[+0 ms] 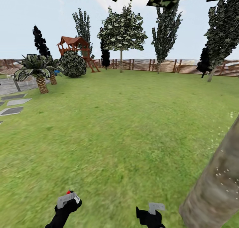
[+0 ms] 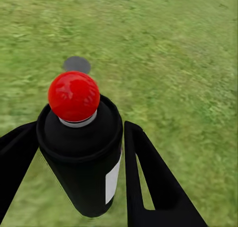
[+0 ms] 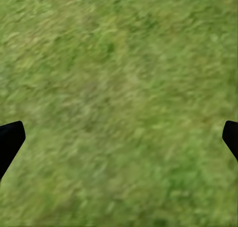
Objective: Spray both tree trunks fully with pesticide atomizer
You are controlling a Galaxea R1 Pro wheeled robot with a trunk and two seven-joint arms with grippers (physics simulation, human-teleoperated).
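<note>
Two grippers: left (image 1: 68, 198), right (image 1: 155, 208). One red-capped black can (image 2: 82, 152). One near trunk (image 1: 215, 184). Two palms (image 1: 38, 70). One red playhouse (image 1: 74, 48). One round bush (image 1: 73, 64).

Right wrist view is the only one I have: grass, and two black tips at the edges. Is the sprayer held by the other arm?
Observer: Yes. The left tool is shut on a black spray can with a round red cap.
Operator: Is a trunk near the robot?
Observer: A thick grey-brown tree trunk stands close on the robot's right, with white specks on its bark.
Operator: Where is the second tree?
Observer: A broad-crowned tree stands far across the green lawn, in front of the brown slat fence.
</note>
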